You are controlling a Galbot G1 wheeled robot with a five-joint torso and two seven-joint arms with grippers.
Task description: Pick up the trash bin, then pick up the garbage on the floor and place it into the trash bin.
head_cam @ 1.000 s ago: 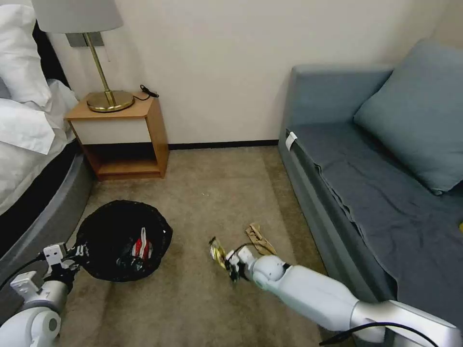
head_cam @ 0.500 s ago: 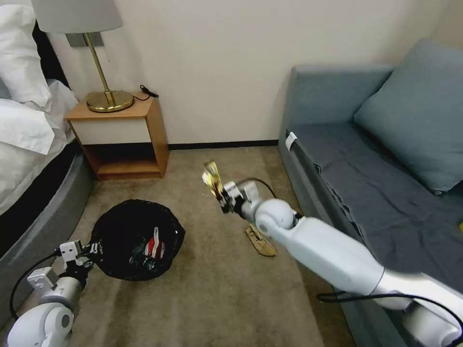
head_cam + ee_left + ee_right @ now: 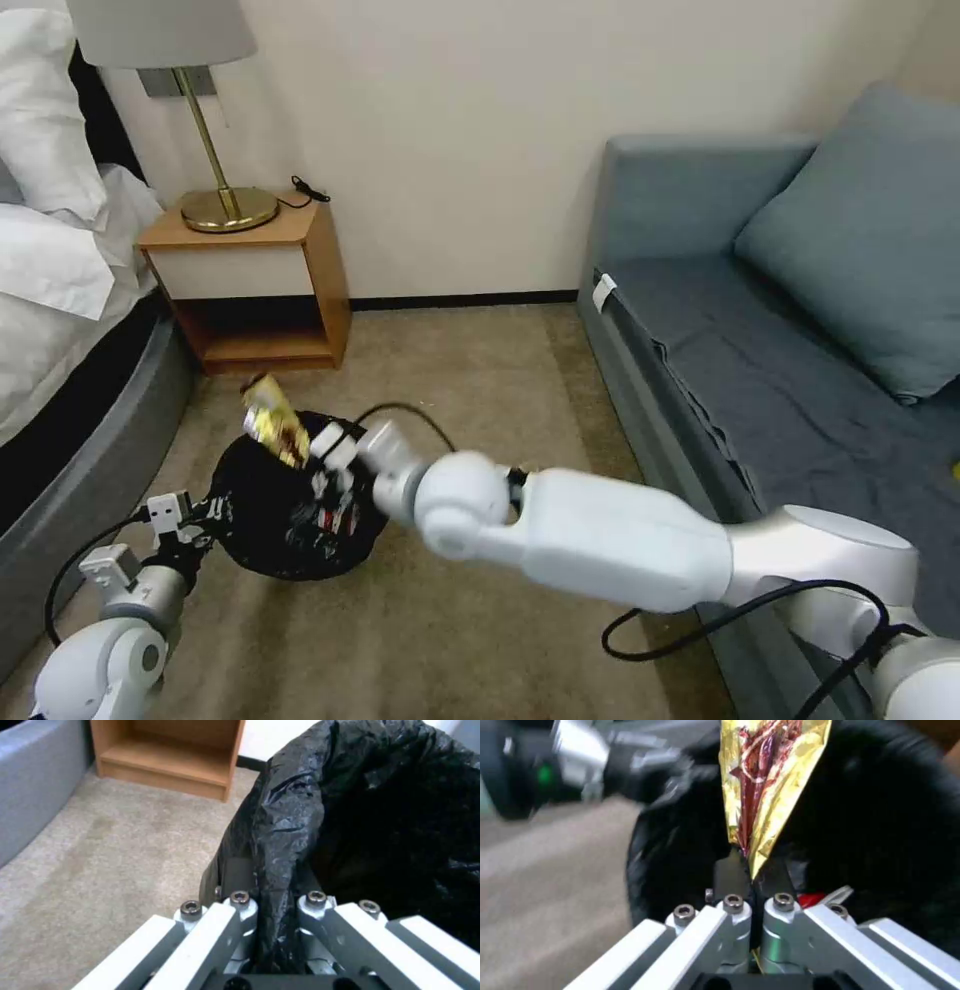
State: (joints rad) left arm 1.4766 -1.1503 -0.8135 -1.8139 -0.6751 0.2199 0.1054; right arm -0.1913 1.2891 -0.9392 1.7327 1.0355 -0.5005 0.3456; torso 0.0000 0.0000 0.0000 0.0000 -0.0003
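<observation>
Gold wrapper (image 3: 276, 421) pinched in right pincer (image 3: 312, 452) over trash bin (image 3: 262, 505), rim clamped by left pincer (image 3: 205, 510).

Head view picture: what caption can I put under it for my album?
Right gripper carries a gold wrapper over the trash bin held by the left gripper.

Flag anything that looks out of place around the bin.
Nothing damaged or spilled. The bin is on the carpet, its bag rim pinched by the left tool. The right tool holds a gold wrapper over it.

Beige carpet floor (image 3: 480, 380) under wooden nightstand (image 3: 255, 285), sofa (image 3: 760, 350).
</observation>
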